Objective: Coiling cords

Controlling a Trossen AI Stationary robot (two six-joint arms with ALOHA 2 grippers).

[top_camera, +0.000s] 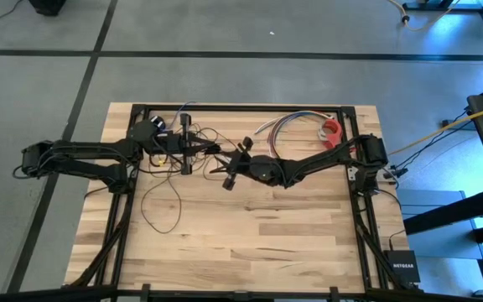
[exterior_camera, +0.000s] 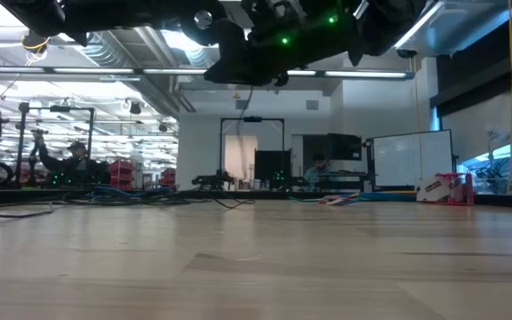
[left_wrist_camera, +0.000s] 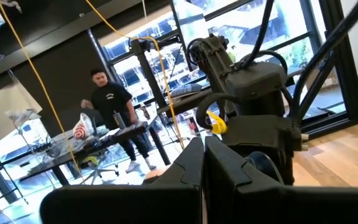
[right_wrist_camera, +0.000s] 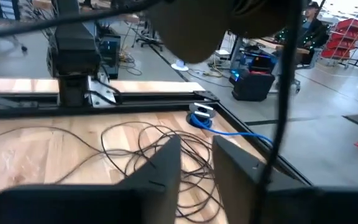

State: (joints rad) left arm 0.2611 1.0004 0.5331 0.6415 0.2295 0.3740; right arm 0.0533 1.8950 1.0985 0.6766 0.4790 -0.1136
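The cords (top_camera: 163, 200) are a thin dark wire lying in loose loops on the wooden table's left half. More loops (right_wrist_camera: 160, 143) lie below my right gripper. My left gripper (top_camera: 212, 150) reaches in from the left, raised above the table, its fingers (left_wrist_camera: 191, 168) shut. My right gripper (top_camera: 223, 165) faces it from the right, close to its tip. Its fingers (right_wrist_camera: 166, 165) stand apart with only table and cord loops showing through the gap. The cords' ends do not show. My left gripper is shut, and its wrist view shows no cord at the closed fingertips. I cannot tell whether it holds any of the cords.
A bundle of multicoloured wires (top_camera: 292, 120) and a red object (top_camera: 332, 130) lie at the far right. A blue cable (right_wrist_camera: 229, 129) runs along the black frame rail (right_wrist_camera: 135, 99). Bare wood (top_camera: 258, 235) fills the near half. People stand beyond the table.
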